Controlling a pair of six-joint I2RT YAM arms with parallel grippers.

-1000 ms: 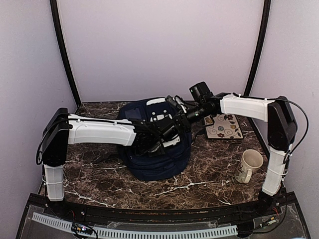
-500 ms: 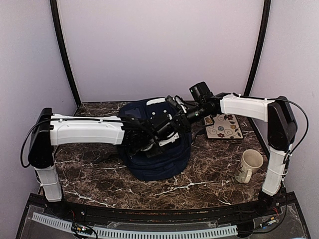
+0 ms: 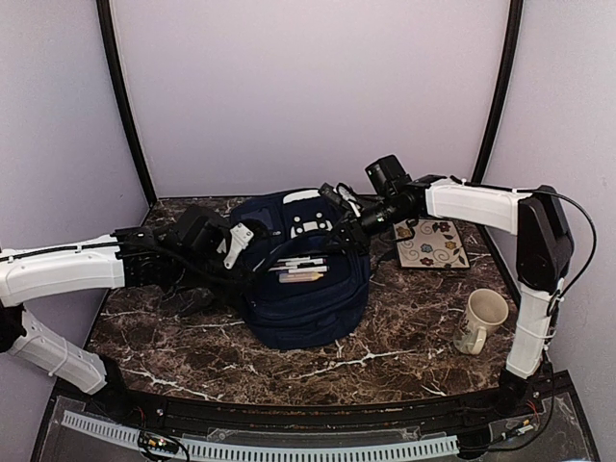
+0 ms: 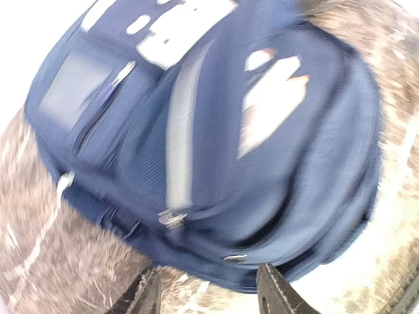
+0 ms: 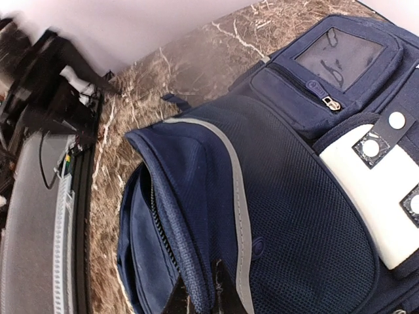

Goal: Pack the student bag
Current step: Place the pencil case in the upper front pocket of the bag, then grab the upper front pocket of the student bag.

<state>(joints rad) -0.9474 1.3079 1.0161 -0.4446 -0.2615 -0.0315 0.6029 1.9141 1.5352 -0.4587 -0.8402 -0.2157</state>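
Note:
The student bag [image 3: 308,294], navy with white patches, lies in the middle of the table. Several white and tan pens [image 3: 300,269] lie inside its open compartment. They show blurred in the left wrist view [image 4: 273,98]. My left gripper [image 3: 234,246] is at the bag's left side, open and empty, its jaws apart in the left wrist view [image 4: 209,297] over the bag [image 4: 216,150]. My right gripper [image 3: 339,219] is over the bag's middle. In the right wrist view it [image 5: 200,297] is shut on the zip edge of the bag's [image 5: 288,216] open flap.
A cream mug [image 3: 481,320] stands at the right, near the right arm's base. A flat flowered pad [image 3: 431,243] lies behind it at the back right. Pale walls close in the marble table [image 3: 404,356] on three sides.
My left arm has drawn back from over the bag to the left. The pens in the bag have come into view. The right arm has not moved.

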